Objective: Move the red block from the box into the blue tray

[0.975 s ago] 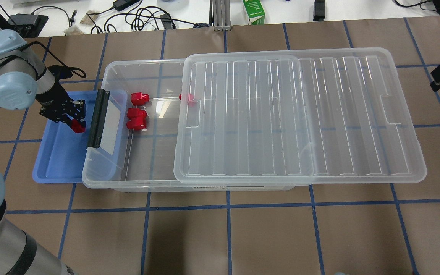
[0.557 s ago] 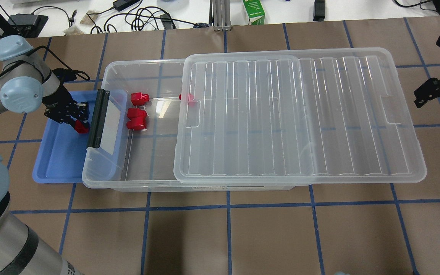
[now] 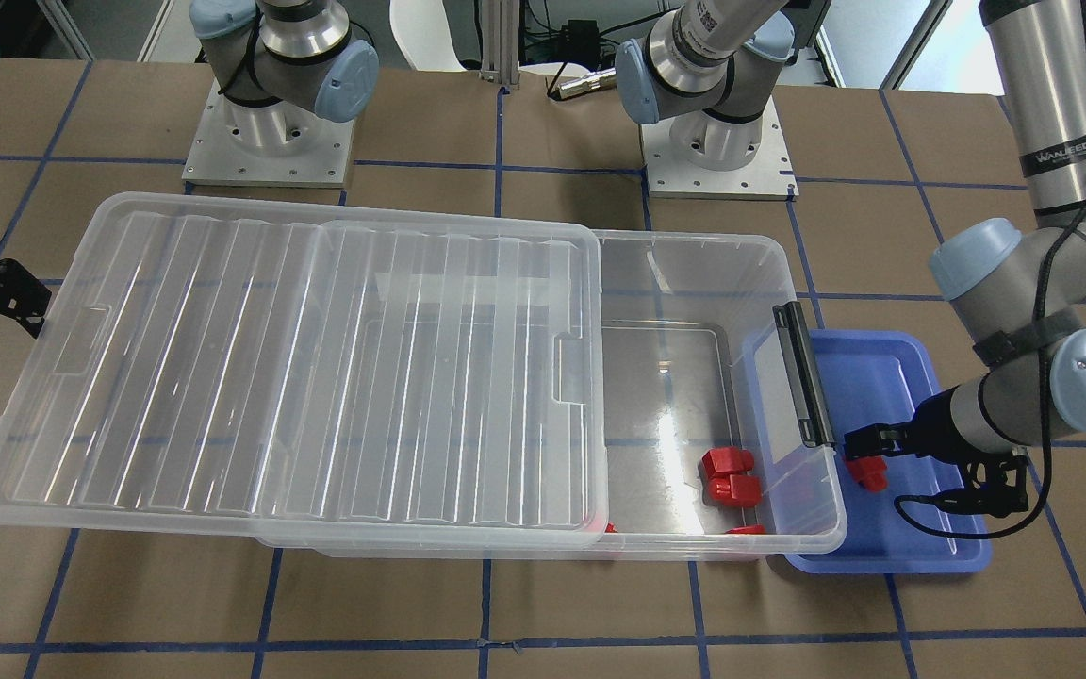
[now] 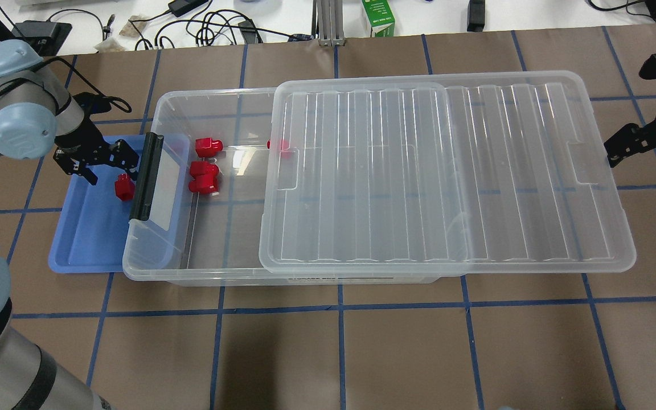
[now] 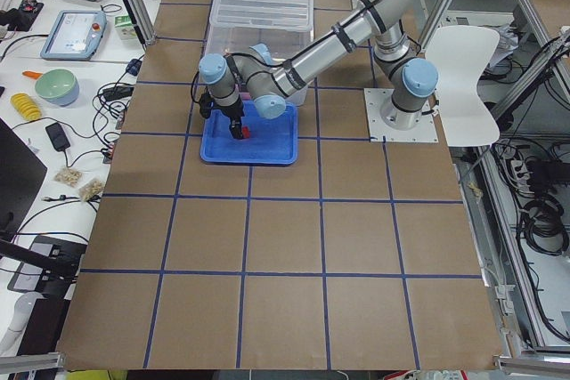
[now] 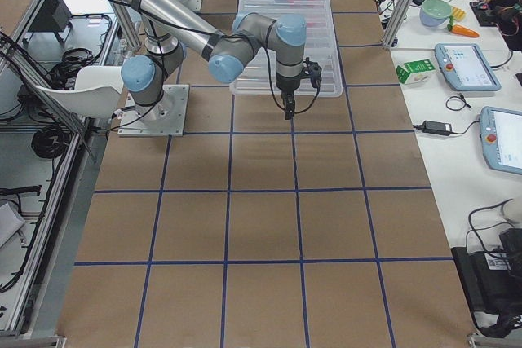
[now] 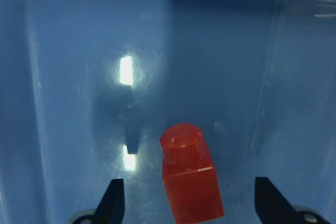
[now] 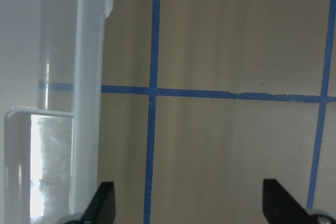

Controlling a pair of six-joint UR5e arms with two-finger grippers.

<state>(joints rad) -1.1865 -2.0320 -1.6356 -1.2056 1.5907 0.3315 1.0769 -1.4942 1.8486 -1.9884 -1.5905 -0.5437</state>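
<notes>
Since the red block [image 7: 190, 174] sits free on the blue tray [image 4: 86, 239] floor, just outside the box [image 4: 157, 250] latch end, I judge the placing done. My left gripper [image 4: 109, 169] is spread wide, with a finger on either side of the block and neither touching it. The block's long axis runs crosswise to my closing line. Both fingers are about equally near. My right gripper [image 8: 191, 205], also spread, hangs over the table beside the lid's far end. Next, I judge: lift straight off.

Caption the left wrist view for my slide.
Red block resting in the blue tray, between open jaws.
</notes>
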